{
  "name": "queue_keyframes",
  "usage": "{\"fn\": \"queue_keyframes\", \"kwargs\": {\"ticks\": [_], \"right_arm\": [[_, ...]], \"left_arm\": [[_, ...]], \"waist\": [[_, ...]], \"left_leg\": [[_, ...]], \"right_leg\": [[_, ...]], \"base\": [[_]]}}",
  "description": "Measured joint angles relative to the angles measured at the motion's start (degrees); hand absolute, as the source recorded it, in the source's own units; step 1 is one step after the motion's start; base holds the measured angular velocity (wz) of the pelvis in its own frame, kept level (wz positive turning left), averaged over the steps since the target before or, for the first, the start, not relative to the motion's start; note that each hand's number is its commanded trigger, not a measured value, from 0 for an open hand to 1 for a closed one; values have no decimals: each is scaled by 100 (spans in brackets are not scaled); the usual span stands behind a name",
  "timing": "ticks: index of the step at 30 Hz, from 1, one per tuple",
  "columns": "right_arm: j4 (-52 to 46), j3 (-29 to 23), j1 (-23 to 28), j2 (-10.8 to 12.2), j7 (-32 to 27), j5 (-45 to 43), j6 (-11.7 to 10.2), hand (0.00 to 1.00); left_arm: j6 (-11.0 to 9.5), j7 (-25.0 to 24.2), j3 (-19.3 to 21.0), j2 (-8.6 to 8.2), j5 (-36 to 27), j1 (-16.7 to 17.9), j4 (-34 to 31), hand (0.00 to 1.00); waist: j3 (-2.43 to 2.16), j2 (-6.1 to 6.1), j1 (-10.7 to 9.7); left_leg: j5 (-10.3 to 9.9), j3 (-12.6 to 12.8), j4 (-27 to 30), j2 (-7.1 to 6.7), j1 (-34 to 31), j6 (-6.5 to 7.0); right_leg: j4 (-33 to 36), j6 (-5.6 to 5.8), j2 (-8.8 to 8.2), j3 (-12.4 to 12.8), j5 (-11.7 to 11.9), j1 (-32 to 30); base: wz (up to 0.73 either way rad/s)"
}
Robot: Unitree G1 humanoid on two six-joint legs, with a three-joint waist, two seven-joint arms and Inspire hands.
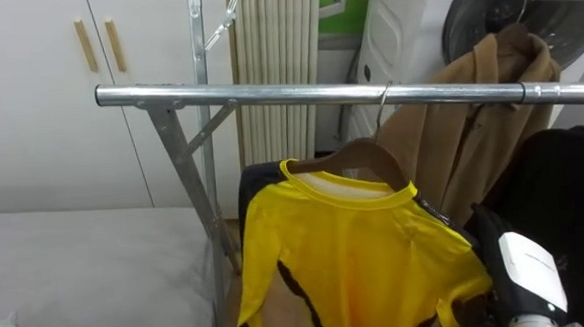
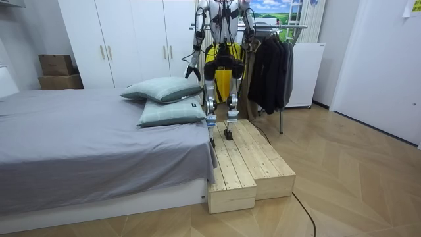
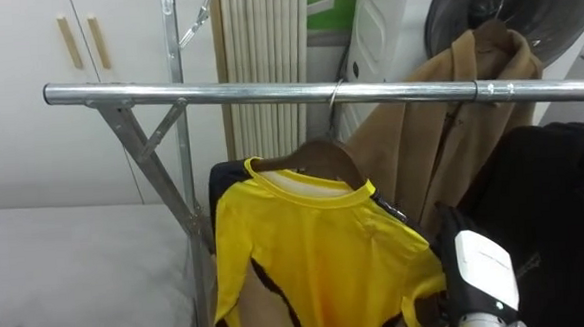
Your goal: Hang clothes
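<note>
Left eye view, shirt: on hanger, just left of right hand
Hanger: hooked over rail
Right hand: state cannot be told

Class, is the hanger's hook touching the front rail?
Touching. The left eye view shows the hook looped over the rail, with the shirt hanging below it.
</note>
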Motion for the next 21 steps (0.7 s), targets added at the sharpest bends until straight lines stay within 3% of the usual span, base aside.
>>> {"fn": "queue_keyframes", "kwargs": {"ticks": [21], "right_arm": [[-374, -167, -6, 3, -95, -240, 80, 0]], "left_arm": [[3, 22, 18, -66, -2, 6, 0, 0]], "waist": [[-7, -7, -18]], "left_leg": [[0, 94, -44, -12, -15, 0]], "right_leg": [[71, 11, 33, 134, -32, -100]], "base": [[-2]]}}
